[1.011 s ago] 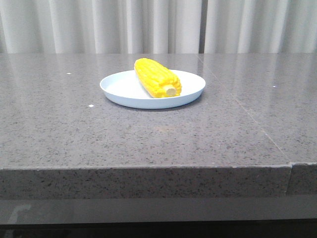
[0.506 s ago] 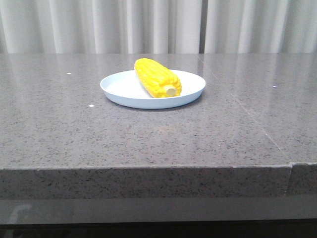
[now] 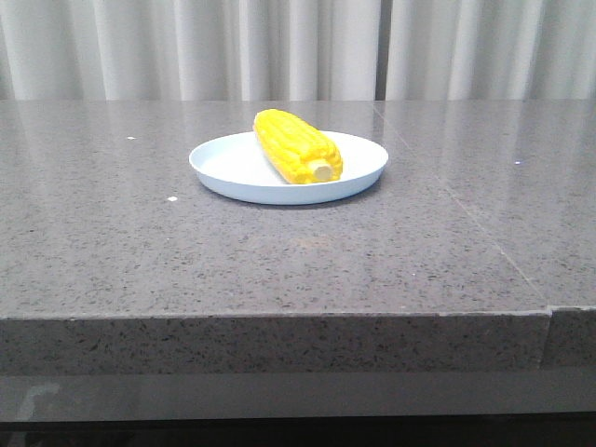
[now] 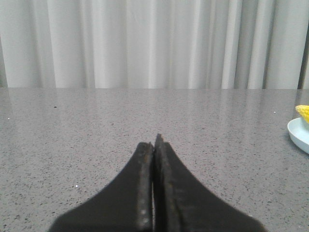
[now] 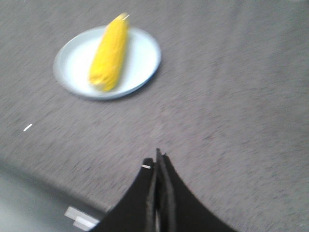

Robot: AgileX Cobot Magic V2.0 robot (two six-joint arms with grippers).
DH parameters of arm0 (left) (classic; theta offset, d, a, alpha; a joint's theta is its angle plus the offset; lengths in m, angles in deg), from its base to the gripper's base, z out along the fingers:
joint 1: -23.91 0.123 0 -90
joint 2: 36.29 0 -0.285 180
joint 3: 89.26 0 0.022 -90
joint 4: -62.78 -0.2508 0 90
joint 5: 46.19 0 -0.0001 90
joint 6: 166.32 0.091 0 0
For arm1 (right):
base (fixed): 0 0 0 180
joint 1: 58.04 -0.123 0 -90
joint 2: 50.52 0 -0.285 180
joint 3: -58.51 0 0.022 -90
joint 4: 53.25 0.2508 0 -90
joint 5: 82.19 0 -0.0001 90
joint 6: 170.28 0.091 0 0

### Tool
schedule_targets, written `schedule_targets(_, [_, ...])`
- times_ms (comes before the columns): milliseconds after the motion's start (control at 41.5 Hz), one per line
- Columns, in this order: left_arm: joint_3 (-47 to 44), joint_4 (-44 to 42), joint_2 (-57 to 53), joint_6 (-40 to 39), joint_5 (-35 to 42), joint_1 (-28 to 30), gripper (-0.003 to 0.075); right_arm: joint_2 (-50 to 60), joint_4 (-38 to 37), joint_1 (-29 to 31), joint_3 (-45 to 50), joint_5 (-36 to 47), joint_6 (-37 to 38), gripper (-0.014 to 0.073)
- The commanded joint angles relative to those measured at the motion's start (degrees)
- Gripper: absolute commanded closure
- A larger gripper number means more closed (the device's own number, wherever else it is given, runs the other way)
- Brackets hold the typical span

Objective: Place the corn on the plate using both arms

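Nothing much has moved since the earlier frames: the corn lies on the plate as it did, with only a hair's shift of the whole scene to the right in the front view. That view shows the plate a little left of centre in the upper half of the frame, on the grey speckled table, and the cob lies slantwise across its middle, pale stub toward the camera and tapered end toward the white curtain behind.

My left gripper sits at the bottom centre of its wrist view, jaws pressed together with nothing between them, above bare table; the plate's rim and a bit of corn just show at the right edge of that frame. My right gripper is at the bottom centre of its own blurred view, jaws likewise closed and empty. Plate and corn are in the upper left of that frame, well apart from the fingertips.
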Motion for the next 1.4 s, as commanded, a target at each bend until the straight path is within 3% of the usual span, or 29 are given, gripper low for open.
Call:
schedule_targets(0, [-0.19,0.48,-1.11,-0.28,4.69,-0.31,0.074,5.18,0.63,6.46,7.63,17.4,-0.2,0.0662])
schedule_targets(193, [-0.19,0.48,-1.11,-0.28,4.69,-0.31,0.074,17.76,0.63,17.61,26.29,36.31,-0.2,0.0662])
schedule_targets(361, [-0.19,0.48,-1.11,-0.28,4.69,-0.31,0.074,26.47,0.63,22.62,37.98,44.53,-0.2,0.0662])
schedule_targets(554, [-0.19,0.48,-1.11,-0.28,4.69,-0.31,0.0741,31.85,0.63,24.17,44.32,45.51,-0.14,0.0662])
schedule_targets(1373, [-0.19,0.48,-1.11,-0.28,4.69,-0.31,0.074,31.84,0.67,22.48,44.26,45.11,0.2,0.0662])
